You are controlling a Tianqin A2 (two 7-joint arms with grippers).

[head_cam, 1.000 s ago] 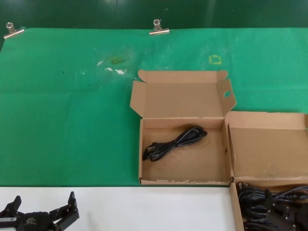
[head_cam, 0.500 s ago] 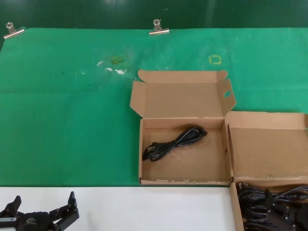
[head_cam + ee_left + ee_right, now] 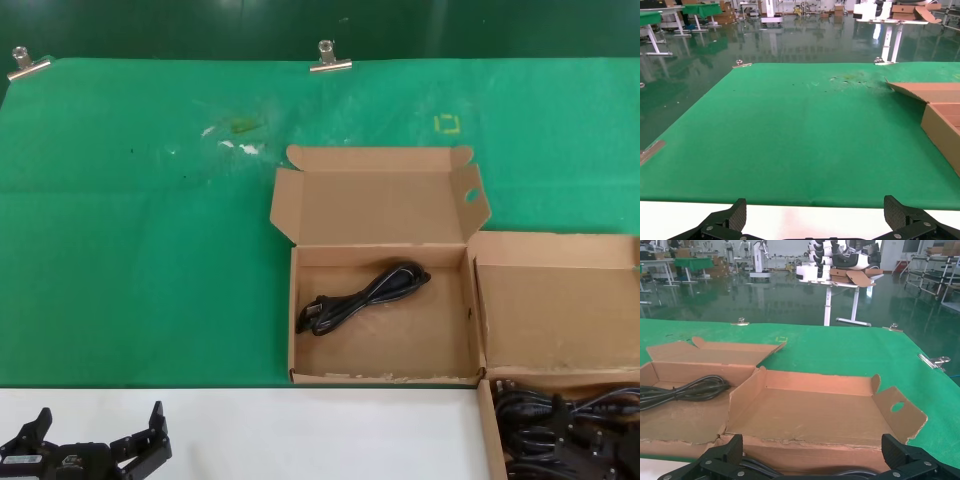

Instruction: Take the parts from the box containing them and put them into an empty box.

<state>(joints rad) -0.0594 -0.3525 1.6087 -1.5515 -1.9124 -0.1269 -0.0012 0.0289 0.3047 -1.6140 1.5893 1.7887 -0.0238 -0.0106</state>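
The box with the round hole in its lid flap [image 3: 380,310] lies open at the middle of the green mat, with one black cord [image 3: 362,296] in it; both also show in the right wrist view [image 3: 675,420], the cord [image 3: 685,389] lying flat. The box of cords [image 3: 560,430] sits at the near right, its lid [image 3: 555,300] laid open. Its looped black cords [image 3: 560,425] fill it. My right gripper [image 3: 812,460] is open low over these cords, just before the lid [image 3: 810,415]. My left gripper [image 3: 98,420] is open and empty over the white table edge at the near left [image 3: 815,220].
The green mat [image 3: 140,250] covers the table, held by metal clips [image 3: 329,57] at the far edge. A white strip of table [image 3: 300,430] runs along the near side. A yellow square mark [image 3: 447,123] sits behind the boxes.
My left gripper has shifted slightly to the right at the near edge. The boxes and cords have not moved.
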